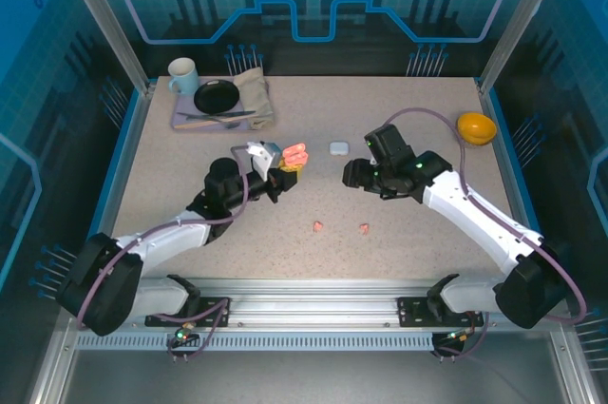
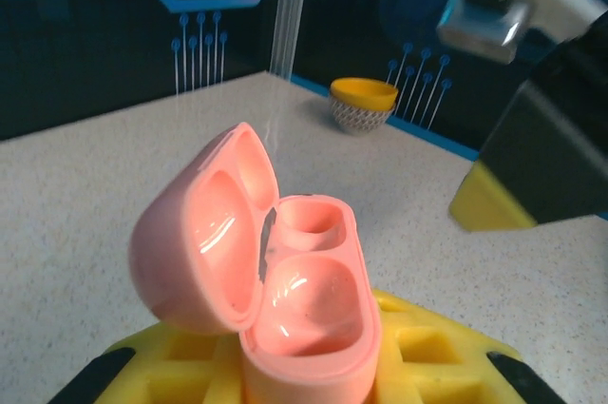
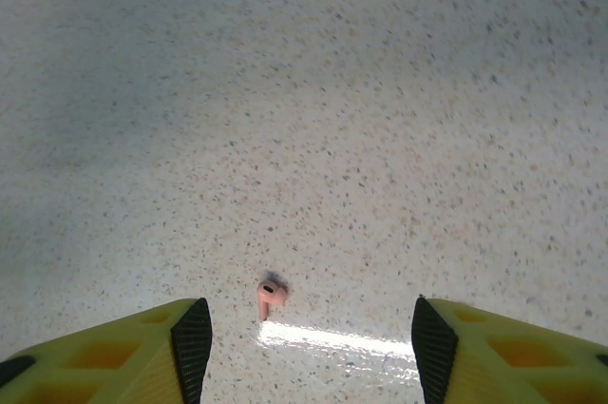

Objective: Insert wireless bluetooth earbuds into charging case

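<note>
Earbuds lie loose on the table (image 1: 418, 252): one pink earbud (image 1: 318, 226) and another pink earbud (image 1: 364, 228) sit on the arm-base side of the pink charging case (image 1: 296, 153), both well apart from it and neither inside it. Your left gripper (image 1: 289, 166) is pinching that case by its lower half, holding it clear of the tabletop with the lid swung open. In the left wrist view both wells look empty. Your right gripper (image 1: 353, 174) hovers to the right of the pink case, near it but not touching. Its fingers (image 3: 190, 339) are spread with nothing between them, and in the right wrist view a pink earbud lies on the tabletop just ahead of them. A white case (image 1: 338, 147) rests just right of the pink case, apart from it, and an orange bowl (image 1: 476, 126) stands much farther to its right.
</note>
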You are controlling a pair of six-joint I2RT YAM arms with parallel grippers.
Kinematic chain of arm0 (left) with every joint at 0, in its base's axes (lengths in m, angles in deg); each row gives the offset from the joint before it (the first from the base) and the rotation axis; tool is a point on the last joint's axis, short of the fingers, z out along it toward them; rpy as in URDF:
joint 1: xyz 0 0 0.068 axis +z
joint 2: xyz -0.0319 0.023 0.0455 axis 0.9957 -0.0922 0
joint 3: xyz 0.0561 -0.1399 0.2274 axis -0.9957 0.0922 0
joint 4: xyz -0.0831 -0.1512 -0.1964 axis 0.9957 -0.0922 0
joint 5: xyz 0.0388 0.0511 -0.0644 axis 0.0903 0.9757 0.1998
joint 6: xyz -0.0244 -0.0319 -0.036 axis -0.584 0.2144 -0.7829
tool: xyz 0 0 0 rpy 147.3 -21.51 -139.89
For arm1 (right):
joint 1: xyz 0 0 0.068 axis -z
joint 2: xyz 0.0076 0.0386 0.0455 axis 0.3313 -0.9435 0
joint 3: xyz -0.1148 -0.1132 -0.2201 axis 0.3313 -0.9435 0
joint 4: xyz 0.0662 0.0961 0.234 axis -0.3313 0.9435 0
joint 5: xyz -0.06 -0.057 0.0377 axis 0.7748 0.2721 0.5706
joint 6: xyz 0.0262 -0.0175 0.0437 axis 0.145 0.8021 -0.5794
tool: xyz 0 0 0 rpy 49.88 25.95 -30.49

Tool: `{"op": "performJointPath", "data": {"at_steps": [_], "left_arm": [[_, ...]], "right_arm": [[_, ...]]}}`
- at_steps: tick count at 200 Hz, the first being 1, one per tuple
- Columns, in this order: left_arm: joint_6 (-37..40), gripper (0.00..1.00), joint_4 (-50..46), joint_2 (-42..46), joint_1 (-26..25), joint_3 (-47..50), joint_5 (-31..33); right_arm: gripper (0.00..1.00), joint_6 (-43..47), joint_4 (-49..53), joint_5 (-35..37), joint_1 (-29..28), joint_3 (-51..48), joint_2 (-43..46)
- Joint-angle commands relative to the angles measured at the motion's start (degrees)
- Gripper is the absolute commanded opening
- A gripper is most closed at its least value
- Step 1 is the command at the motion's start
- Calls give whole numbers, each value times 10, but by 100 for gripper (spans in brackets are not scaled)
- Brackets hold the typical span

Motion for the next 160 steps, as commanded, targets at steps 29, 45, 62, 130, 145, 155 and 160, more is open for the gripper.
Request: {"op": "performJointPath", "data": {"at_steps": [29, 45, 62, 130, 145, 155, 160], "left_arm": [[39, 0, 143, 81, -22, 60, 48], [51, 0, 137, 96, -22, 66, 65], [62, 0, 126, 102, -20, 66, 82], [55, 0, 117, 111, -13, 66, 111], [50, 0, 120, 112, -11, 66, 114], [49, 0, 122, 112, -9, 67, 114], [48, 0, 123, 113, -8, 67, 115]], "right_arm": [[60, -118, 43, 72, -55, -15, -55], [61, -127, 46, 76, -77, 4, -95], [61, -145, 62, 86, -106, 37, -148], [60, -294, 128, 90, -174, 128, -303], [60, -332, 116, 79, -182, 125, -314], [60, -353, 110, 71, -185, 126, -324], [60, -362, 107, 67, -186, 126, -328]]}}
